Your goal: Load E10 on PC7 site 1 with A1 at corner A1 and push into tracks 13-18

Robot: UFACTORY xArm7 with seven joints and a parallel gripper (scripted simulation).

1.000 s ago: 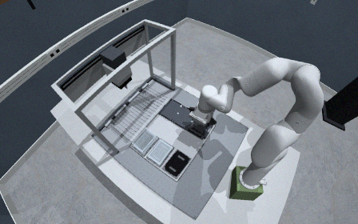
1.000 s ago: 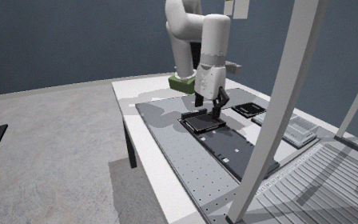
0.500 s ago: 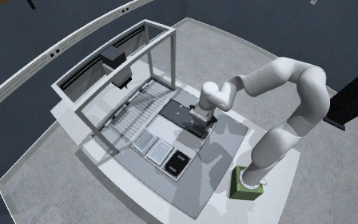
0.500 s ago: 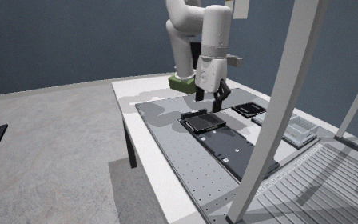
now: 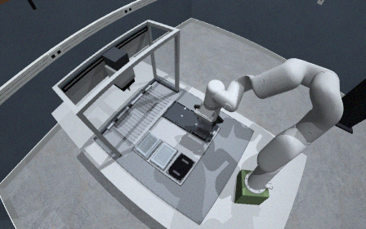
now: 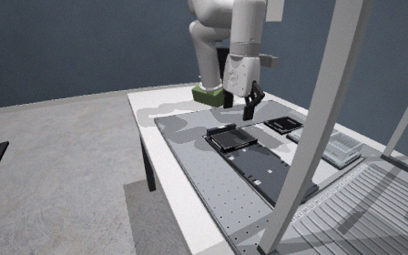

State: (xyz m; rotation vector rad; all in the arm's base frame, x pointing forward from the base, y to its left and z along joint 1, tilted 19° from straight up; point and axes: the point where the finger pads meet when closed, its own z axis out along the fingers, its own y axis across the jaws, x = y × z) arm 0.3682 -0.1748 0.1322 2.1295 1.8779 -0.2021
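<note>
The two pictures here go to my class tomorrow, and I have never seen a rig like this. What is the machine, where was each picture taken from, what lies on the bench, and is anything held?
The white machine is a jointed robot arm on a green base. One picture looks down from above, the other at a slant from a raised spot beside the bench. A long dark carrier tray lies on the bench before ribbed loading rails, with a dark plate at its near end. Beside it sit an empty dark nest and two pale plates. The gripper hangs open above the carrier, holding nothing.
</note>
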